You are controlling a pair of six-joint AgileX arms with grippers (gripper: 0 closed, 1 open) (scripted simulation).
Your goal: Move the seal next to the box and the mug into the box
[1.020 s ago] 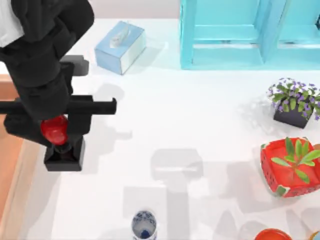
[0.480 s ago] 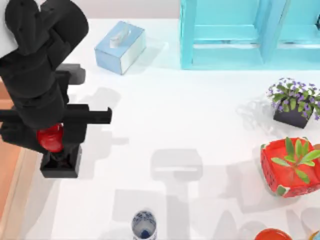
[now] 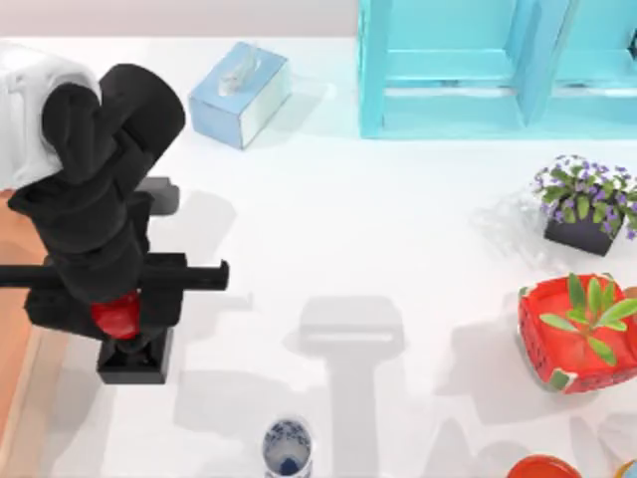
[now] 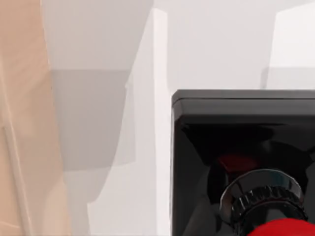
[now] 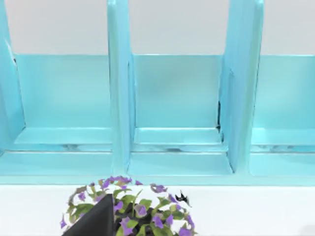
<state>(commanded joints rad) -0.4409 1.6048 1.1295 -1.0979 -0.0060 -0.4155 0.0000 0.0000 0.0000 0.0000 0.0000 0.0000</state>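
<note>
Red-knobbed seal (image 3: 121,329) is held in left gripper (image 3: 117,321).

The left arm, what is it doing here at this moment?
The left gripper is at the seal, which is beside the box at the table's left edge. The mug stands alone near the front edge, not yet in the box. The right wrist view faces the turquoise shelf and a purple flower pot.

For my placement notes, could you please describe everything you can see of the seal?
The seal is a glossy red round knob on a ribbed metallic collar above a shiny black square block base. It stands upright at the table's left side, close beside the box. The left gripper grips it from above, hiding part of the knob.
</note>
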